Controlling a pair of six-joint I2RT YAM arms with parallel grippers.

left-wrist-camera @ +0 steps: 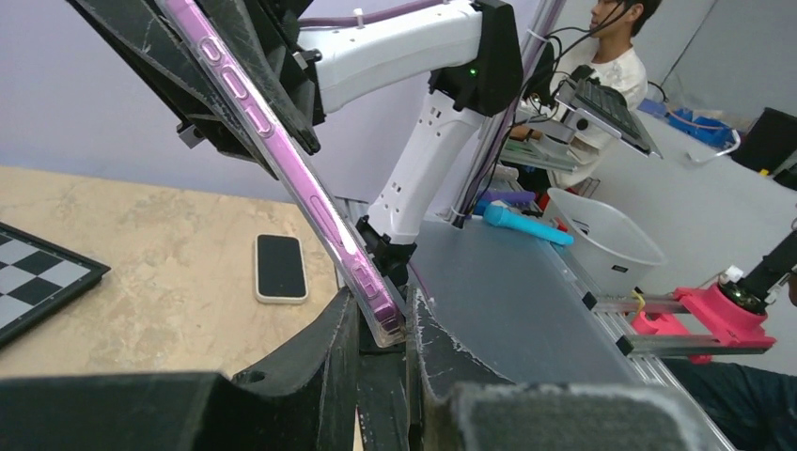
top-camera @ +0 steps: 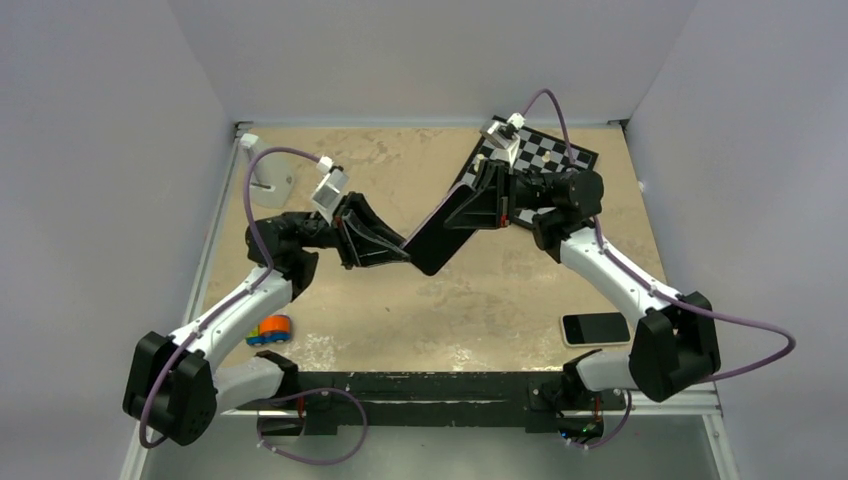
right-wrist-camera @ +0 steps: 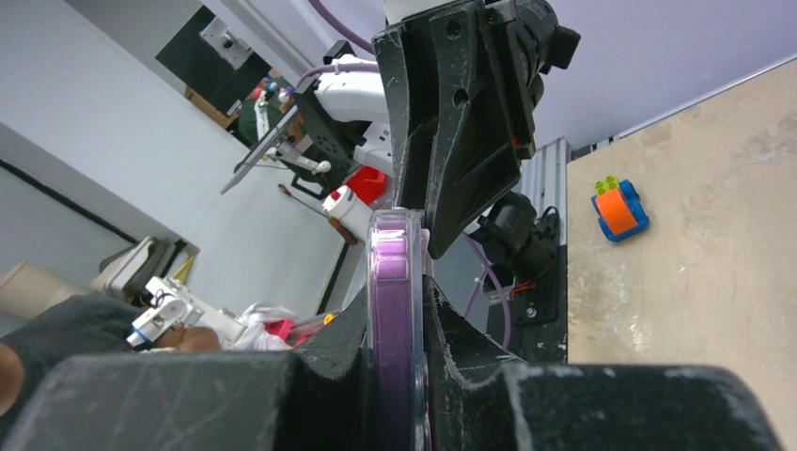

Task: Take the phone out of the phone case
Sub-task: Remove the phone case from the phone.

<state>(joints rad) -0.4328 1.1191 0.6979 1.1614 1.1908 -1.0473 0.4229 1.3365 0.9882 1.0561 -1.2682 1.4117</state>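
You've got left fingers (left-wrist-camera: 320,371) and right fingers (right-wrist-camera: 470,352) pinching the phone (top-camera: 442,238) aloft by its ends, so next, pry its case (left-wrist-camera: 305,193) off a corner.

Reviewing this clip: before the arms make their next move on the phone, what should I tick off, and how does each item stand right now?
1. Left gripper shut on one end of the phone: ok.
2. Right gripper shut on the opposite end: ok.
3. Phone held in the air, off the table: ok.
4. Phone out of the phone case: not ok; the clear rim wraps the phone's edge along all of its visible length.
5. One gripper holding the case alone, so the two can part: cannot tell.
6. White-rimmed phone lying on the table, apart from the held phone: ok.
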